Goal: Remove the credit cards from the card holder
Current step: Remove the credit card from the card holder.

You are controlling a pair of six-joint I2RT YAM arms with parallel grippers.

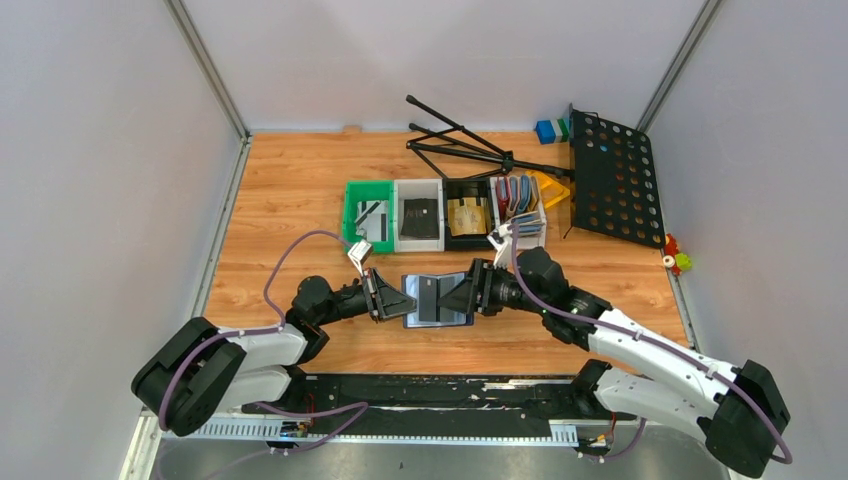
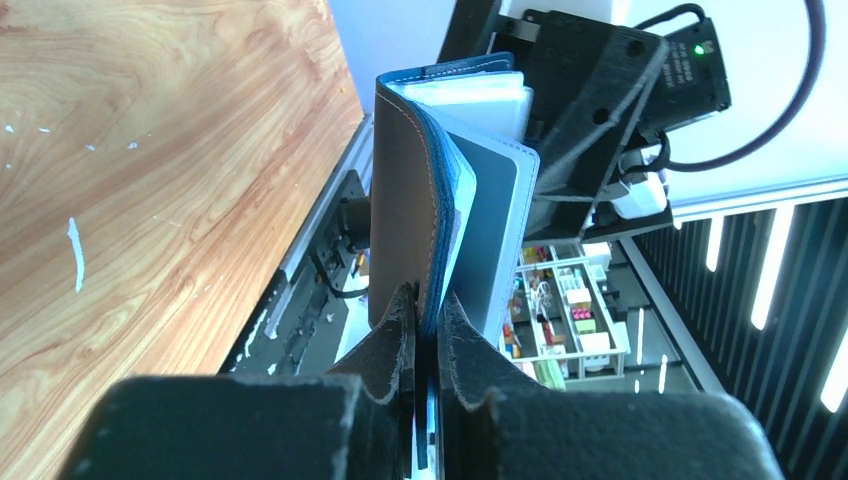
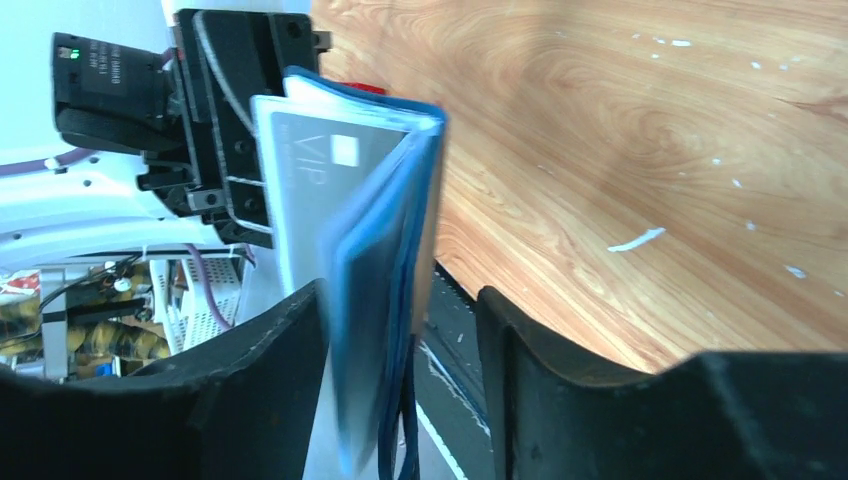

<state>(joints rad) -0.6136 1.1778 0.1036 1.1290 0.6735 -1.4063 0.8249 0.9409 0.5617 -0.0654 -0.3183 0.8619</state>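
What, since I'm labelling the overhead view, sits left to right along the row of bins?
Left to right: green bin, white bin with a dark item, black bin with a tan item, white bin of upright holders, black perforated panel.

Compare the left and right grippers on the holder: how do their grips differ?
The left gripper is shut, pinching one edge of the holder. The right gripper is open, its fingers straddling the opposite end with a gap on one side. In the top view, the left gripper reaches in from the left and the right gripper from the right. Both meet at the holder, facing each other across it.
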